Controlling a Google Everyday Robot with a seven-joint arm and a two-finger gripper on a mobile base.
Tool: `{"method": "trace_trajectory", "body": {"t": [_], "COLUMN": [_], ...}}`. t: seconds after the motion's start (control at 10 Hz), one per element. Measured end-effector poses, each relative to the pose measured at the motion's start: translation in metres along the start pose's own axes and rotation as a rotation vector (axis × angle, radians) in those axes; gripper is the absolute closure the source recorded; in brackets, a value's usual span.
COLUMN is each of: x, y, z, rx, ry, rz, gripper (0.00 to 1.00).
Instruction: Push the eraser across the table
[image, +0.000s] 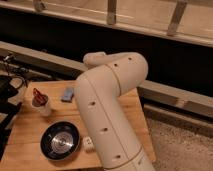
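The light-blue eraser (67, 93) lies on the far part of the pale wooden table (30, 131), just left of my big white arm (107, 110). The arm rises from the bottom edge, bends at the top and fills the middle of the camera view. Its upper end (95, 58) points left above the table's far edge. My gripper does not show; it is out of sight past or behind the arm. Nothing touches the eraser.
A white cup with a red thing in it (42, 103) stands left of the eraser. A black bowl (60, 141) sits near the front, with a small white dotted block (88, 145) beside it. Black gear with cables (9, 92) is at the left edge.
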Motion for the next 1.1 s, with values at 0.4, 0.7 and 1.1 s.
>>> {"method": "trace_trajectory", "body": {"t": [0.4,0.7,1.1], "x": [0.0,0.0,-0.013], "y": [0.002,0.0,-0.054], "z": [0.006,0.005,-0.036], "rx": [0.006,0.005,0.006], "ry": [0.024,0.02,-0.079], "rz": [0.004,0.015,0.115], "gripper": [1.0,1.0,1.0]}}
